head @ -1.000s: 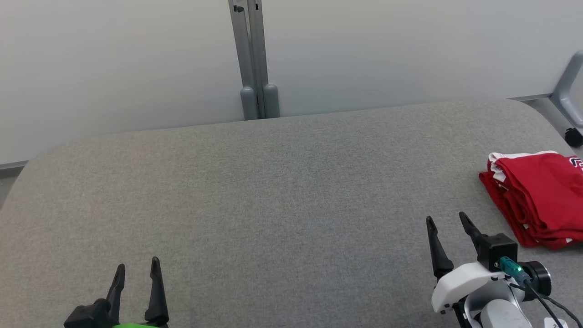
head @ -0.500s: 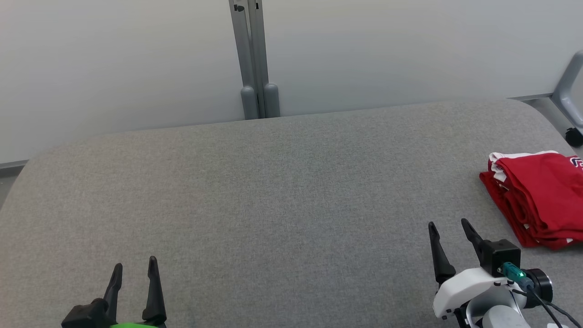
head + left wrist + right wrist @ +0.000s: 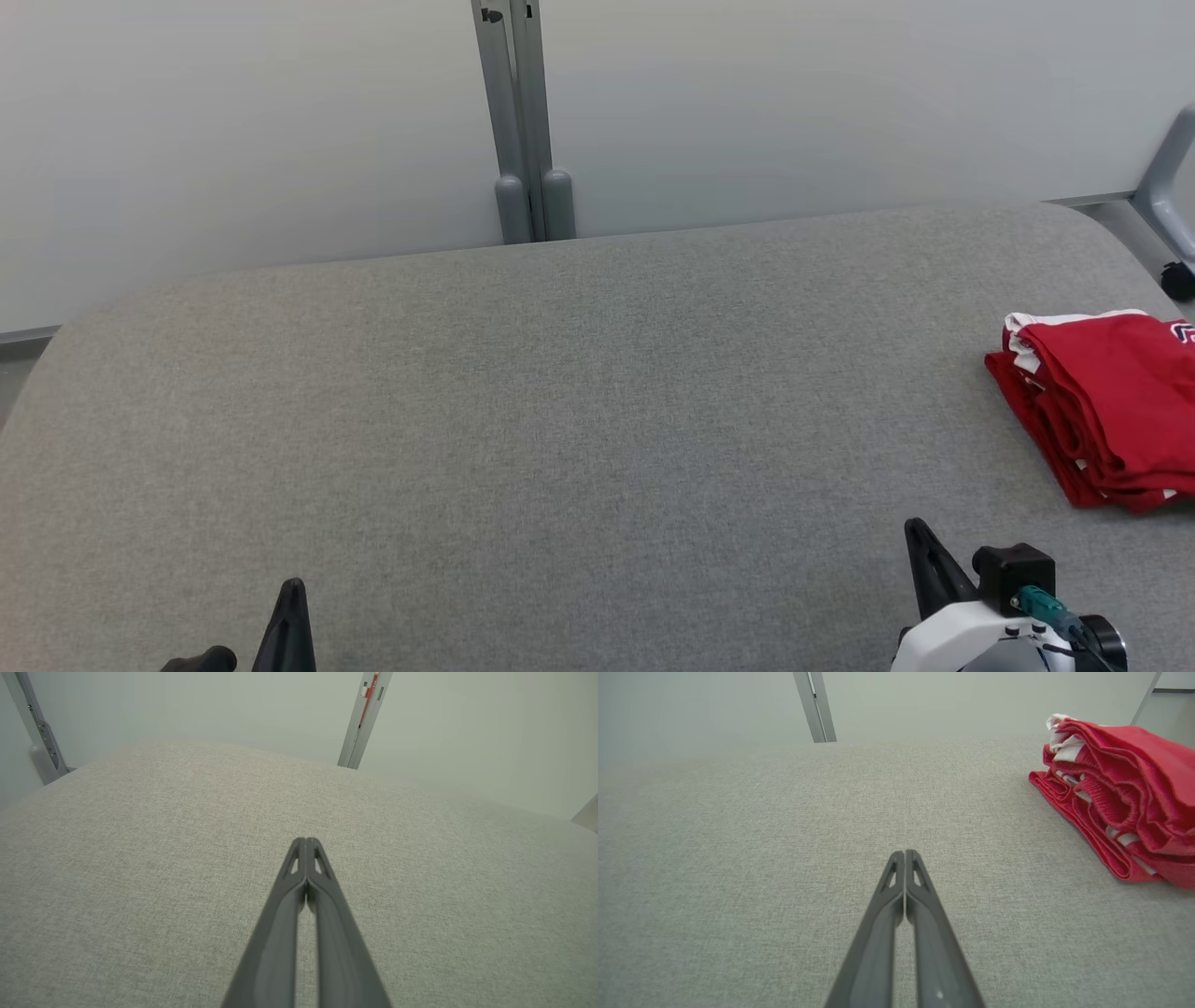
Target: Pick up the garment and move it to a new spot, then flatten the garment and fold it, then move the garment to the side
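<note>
Head view shows one folded garment, two pincers.

Counter matt grey woven cloth, rough; garment red knit fabric; my right hand matt dark plastic.

left end effector: fingers pressed together | right end effector: likewise, seemingly tip to tip

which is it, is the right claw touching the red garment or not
Apart. The right wrist view shows a wide strip of bare grey surface between the right claw, fingers shut, and the folded red garment off to its right.
</note>
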Tool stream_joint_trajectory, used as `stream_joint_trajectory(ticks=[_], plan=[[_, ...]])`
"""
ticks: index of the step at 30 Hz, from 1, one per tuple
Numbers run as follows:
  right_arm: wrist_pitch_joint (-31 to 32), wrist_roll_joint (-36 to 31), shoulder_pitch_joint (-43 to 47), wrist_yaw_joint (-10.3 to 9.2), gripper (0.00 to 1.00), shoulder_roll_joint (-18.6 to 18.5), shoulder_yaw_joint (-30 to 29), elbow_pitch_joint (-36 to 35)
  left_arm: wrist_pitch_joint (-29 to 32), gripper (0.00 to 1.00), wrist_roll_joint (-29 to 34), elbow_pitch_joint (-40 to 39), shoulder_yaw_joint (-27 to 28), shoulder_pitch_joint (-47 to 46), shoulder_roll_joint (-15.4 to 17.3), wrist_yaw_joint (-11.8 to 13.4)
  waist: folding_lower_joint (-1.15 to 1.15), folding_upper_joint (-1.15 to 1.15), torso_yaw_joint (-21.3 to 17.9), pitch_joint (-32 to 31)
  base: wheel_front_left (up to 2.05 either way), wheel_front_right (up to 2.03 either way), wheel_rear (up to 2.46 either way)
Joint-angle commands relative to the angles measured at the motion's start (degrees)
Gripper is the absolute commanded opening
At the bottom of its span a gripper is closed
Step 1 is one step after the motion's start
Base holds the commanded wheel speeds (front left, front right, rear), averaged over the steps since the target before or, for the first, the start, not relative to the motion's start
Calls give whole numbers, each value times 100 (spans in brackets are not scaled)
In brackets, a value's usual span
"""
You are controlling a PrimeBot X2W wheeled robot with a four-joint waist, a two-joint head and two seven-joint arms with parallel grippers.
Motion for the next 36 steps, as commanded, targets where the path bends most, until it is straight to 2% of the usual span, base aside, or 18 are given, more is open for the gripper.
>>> stream_joint_trajectory(ticks=[1, 19, 36], plan=[[77, 230, -92, 0, 0, -5, -48, -61, 73, 0, -200, -45, 32, -78, 5, -5, 0, 0, 3, 6, 0, 0, 0], [536, 2261, -144, -2, 0, -19, -168, -443, 550, 0, -1918, -173, 128, -368, 19, -43, 0, 0, 31, 74, 0, 0, 0], [906, 3818, -200, -3, 0, -31, -277, -718, 928, 0, -3244, -257, 212, -598, 32, -75, 0, 0, 57, 138, 0, 0, 0]])
